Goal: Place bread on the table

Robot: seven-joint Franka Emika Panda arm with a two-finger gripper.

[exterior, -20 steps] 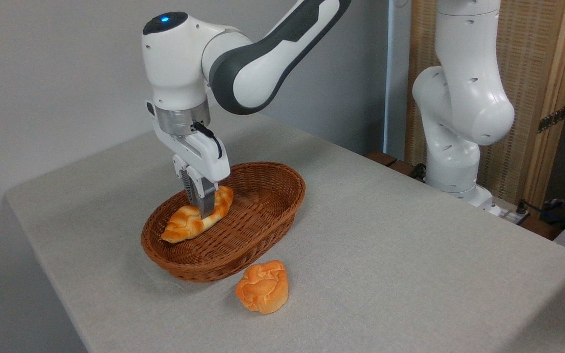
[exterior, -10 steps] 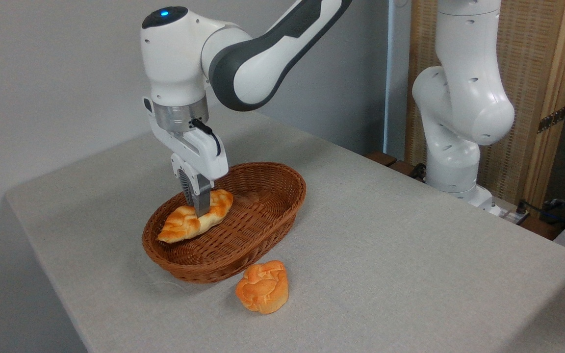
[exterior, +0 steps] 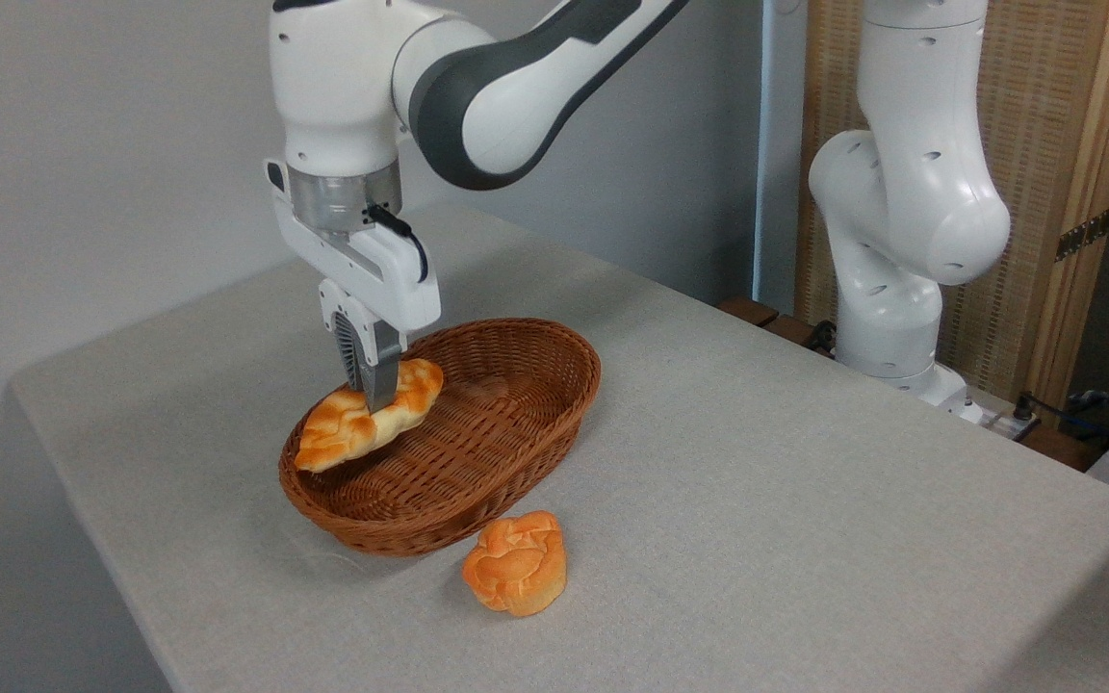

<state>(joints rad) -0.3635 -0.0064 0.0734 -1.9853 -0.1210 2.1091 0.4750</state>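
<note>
From where the camera stands, the white arm reaches down from the upper middle, and its gripper (exterior: 373, 390) points straight down over the left part of the brown wicker basket (exterior: 516, 443). The fingers (exterior: 381, 375) are pinched on the middle of the bread (exterior: 367, 416), a long braided loaf, golden-orange with pale plait lines. The loaf hangs tilted in the grip: its pointed lower end dips toward the left, level with the basket's near-left rim, while its other end rises toward the right, behind the fingers. It looks clear of the basket floor, though I cannot tell for certain whether the low tip brushes the rim.

The basket sits on the table (exterior: 757, 500), a wide top covered in light grey-beige cloth, with a rounded corner at the left. Just in front of the basket, a little to the right of its middle, a small round knotted bun (exterior: 516, 563) rests on the cloth, close to the basket wall but seemingly not touching it.

To the right, the arm's thick white base column (exterior: 901, 241) stands at the table's far edge, before a wooden screen (exterior: 1045, 192).
</note>
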